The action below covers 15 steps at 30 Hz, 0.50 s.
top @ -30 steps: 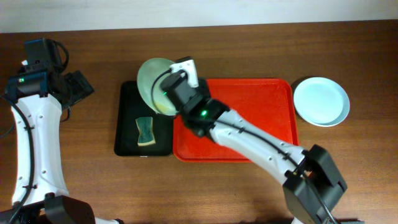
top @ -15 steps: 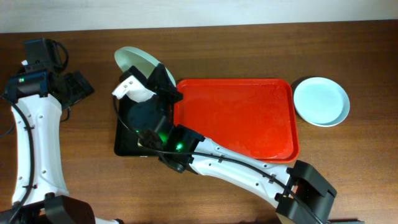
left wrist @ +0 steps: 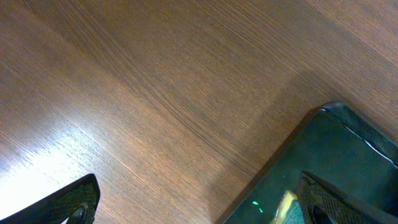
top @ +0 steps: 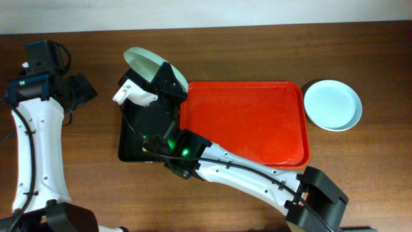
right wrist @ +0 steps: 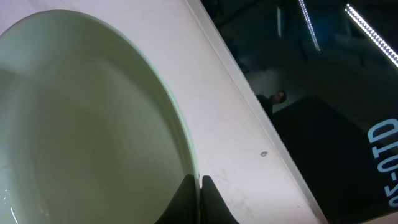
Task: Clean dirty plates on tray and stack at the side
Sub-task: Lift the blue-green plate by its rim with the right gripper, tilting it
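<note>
My right gripper [top: 162, 78] is shut on the rim of a pale mint plate [top: 140, 62] and holds it tilted on edge above the far end of the black tray [top: 129, 149]. In the right wrist view the plate [right wrist: 81, 124] fills the left side, with the fingertips [right wrist: 199, 193] pinching its edge. The red tray [top: 257, 122] lies bare at the centre. A pale blue-white plate [top: 332, 105] sits on the table to the right of it. My left gripper [left wrist: 199, 202] is open over bare wood at the far left, near the black tray's corner [left wrist: 336, 155].
A yellow-and-green sponge [left wrist: 287, 208] lies on the black tray, mostly hidden under my right arm in the overhead view. The wooden table [top: 257, 51] runs to a pale wall along the far edge.
My right arm swung left, carrying the mint plate from the red tray's left edge to above the black tray, tilting it on edge. The left arm stayed still.
</note>
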{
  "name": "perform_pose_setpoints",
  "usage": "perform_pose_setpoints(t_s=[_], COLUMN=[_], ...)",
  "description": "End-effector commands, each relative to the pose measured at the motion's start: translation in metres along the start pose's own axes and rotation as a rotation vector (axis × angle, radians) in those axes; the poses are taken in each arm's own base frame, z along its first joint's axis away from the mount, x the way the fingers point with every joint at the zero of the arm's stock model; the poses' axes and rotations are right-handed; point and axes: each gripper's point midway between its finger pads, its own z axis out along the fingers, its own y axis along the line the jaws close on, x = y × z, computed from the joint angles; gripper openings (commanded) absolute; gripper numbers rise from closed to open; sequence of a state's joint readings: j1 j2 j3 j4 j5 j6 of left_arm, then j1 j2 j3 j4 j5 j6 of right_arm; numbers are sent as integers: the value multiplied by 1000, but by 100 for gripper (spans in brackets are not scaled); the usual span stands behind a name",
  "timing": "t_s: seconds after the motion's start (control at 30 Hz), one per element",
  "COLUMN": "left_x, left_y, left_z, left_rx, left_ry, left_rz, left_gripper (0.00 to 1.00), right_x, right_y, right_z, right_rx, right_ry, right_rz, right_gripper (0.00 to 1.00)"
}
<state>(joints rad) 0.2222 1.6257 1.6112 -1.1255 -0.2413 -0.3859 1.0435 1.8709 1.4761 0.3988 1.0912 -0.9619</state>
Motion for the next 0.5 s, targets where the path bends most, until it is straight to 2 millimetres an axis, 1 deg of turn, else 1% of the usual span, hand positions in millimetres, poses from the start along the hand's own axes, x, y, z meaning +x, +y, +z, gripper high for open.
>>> perform_pose_setpoints(t_s=[0.0, 0.33, 0.47], left_x=[-3, -3, -3], left_y=[3, 3, 3], left_z=[-6, -6, -6], left_rx=[-4, -4, -4], left_ry=[-18, -18, -18], left_rz=[-11, -11, -11], left_gripper=[99, 99, 99], right_x=[-7, -7, -7], right_y=[-13, -13, -12], right_z=[-5, -5, -5], right_rx=[20, 20, 16], right_ry=[-2, -2, -5], right_rz=[34, 43, 154], right_gripper=[4, 4, 4])
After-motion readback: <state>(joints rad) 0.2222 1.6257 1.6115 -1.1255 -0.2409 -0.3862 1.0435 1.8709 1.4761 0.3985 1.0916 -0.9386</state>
